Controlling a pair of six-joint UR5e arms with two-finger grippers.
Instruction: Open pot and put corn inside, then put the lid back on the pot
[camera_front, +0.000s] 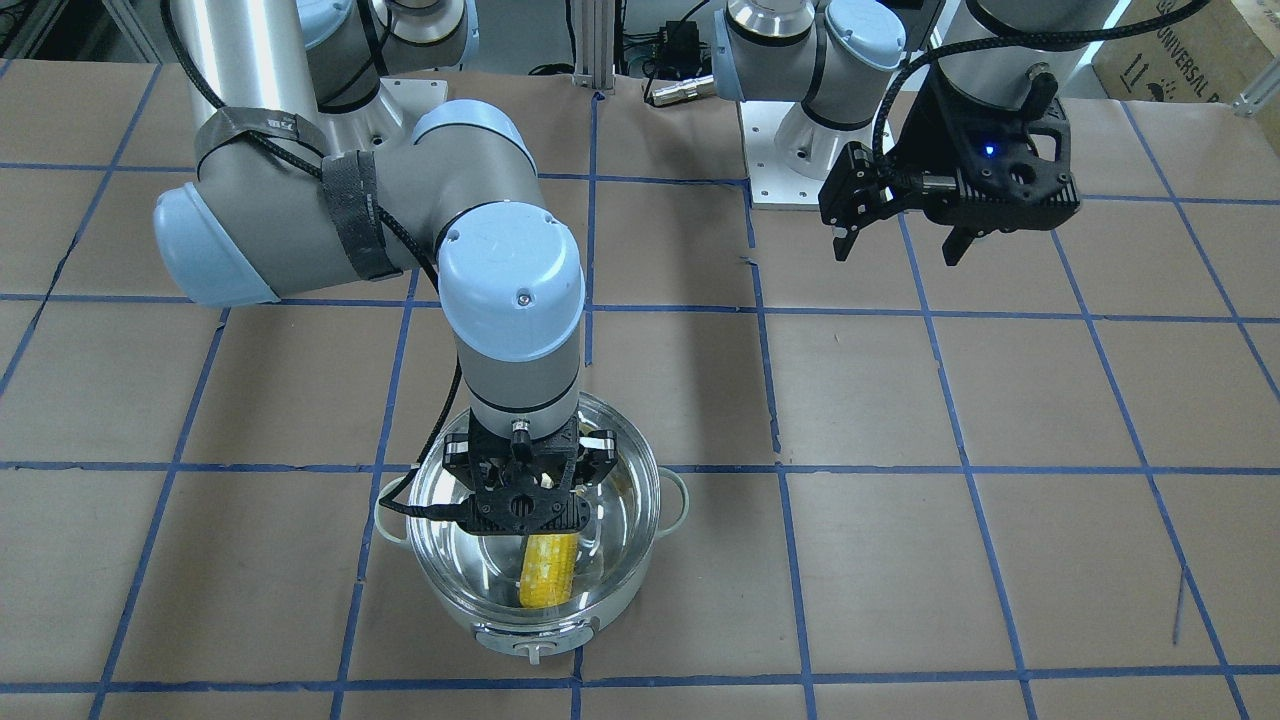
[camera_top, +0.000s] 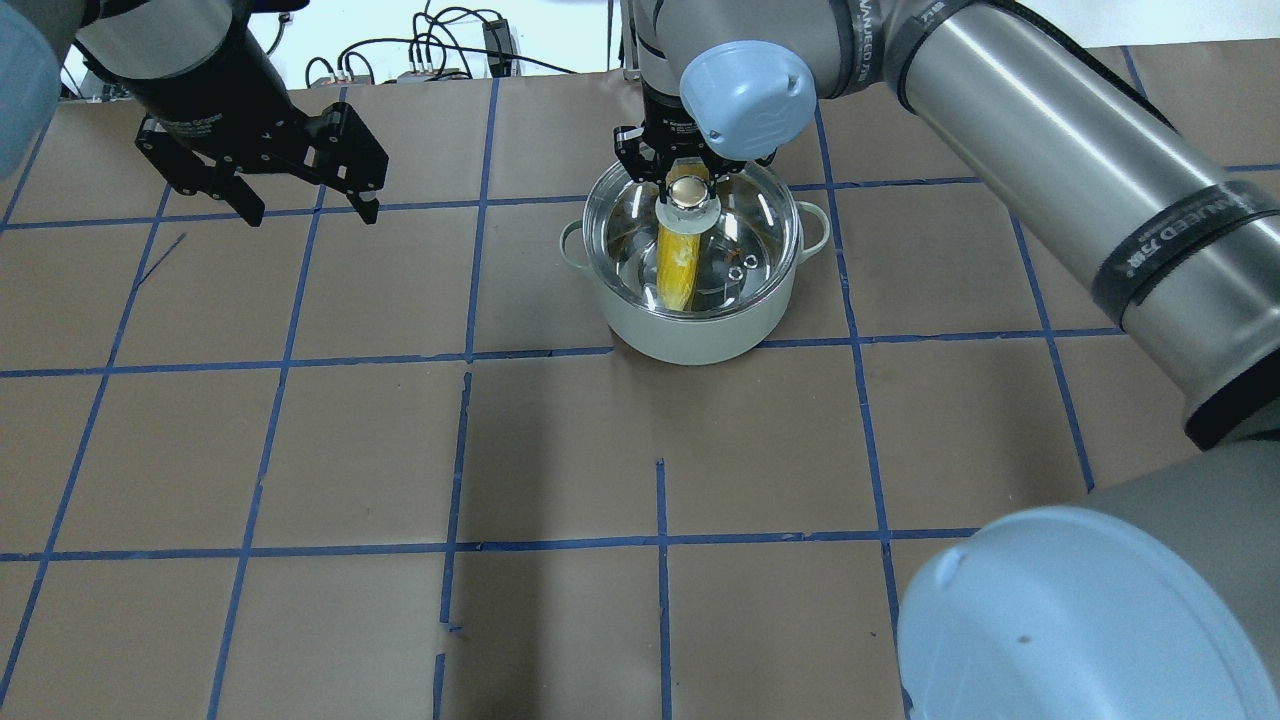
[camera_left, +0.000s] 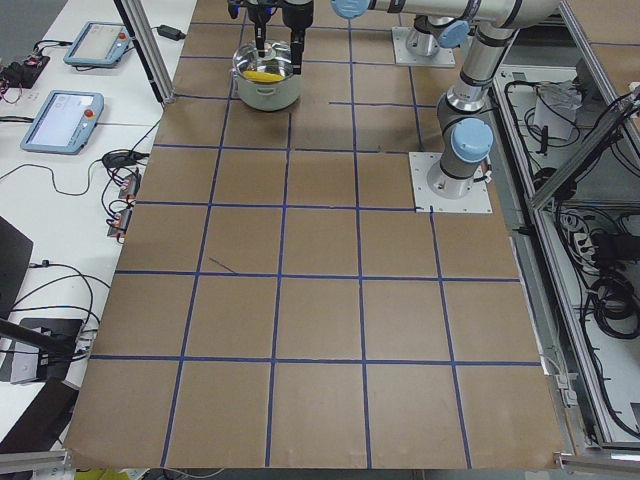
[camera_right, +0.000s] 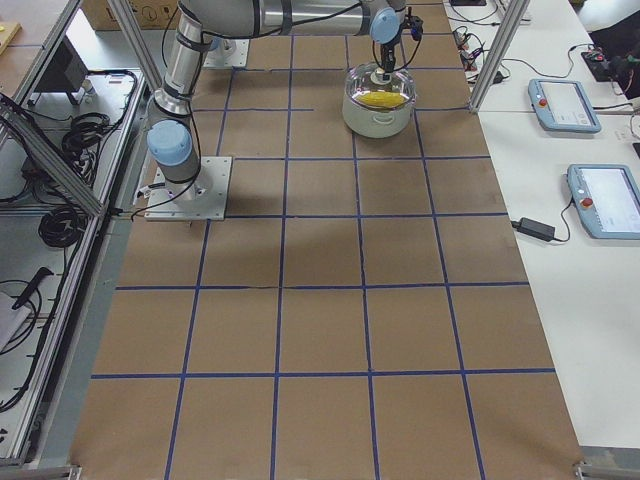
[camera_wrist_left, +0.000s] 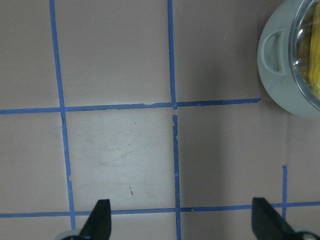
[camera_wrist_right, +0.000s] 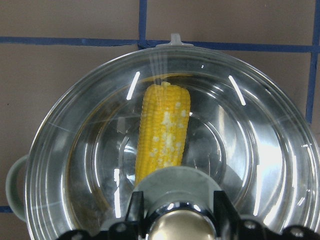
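Note:
The pot stands on the brown paper, its knob panel facing away from the robot base. The clear glass lid sits over its rim. The yellow corn lies inside on the steel bottom and shows through the glass in the right wrist view. My right gripper points straight down over the pot's centre, its fingers against both sides of the lid's knob. My left gripper is open and empty, hovering over bare table well to the pot's side; the pot's handle shows at its view's edge.
The table is covered in brown paper with a blue tape grid. The left arm's base plate lies behind the left gripper. A cardboard box sits at the far corner. Tablets lie on the side tables.

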